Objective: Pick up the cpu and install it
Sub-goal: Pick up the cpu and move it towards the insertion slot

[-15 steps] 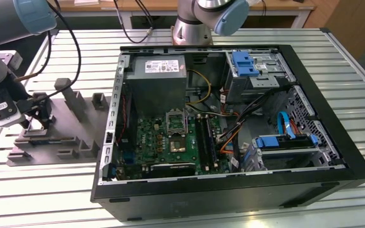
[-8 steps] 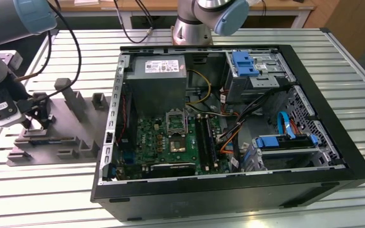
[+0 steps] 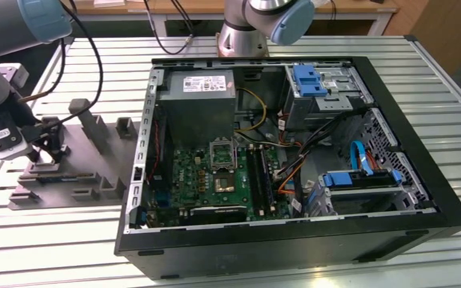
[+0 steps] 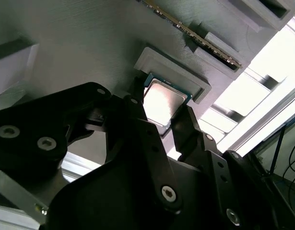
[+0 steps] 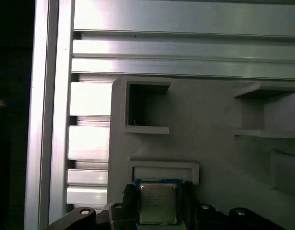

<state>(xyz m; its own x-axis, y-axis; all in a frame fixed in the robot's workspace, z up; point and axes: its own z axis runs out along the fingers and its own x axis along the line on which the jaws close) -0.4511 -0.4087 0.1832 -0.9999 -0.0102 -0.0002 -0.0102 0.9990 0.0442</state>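
Since the cpu [image 5: 158, 203] lies flat by its pale raised nest [image 5: 164, 167] on the grey holder tray [image 3: 86, 174], at the exterior view's left of the open computer case [image 3: 295, 240], the gripper [image 3: 45, 157] is closed on two opposite edges, seemingly to keep it level.

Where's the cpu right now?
In both wrist views the cpu is at the grey fixture tray, beside its raised pale bracket, right at the gripper: exterior view's left, outside the PC case.

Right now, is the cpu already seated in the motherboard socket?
No, the first wrist view shows the cpu over the grey fixture plate.
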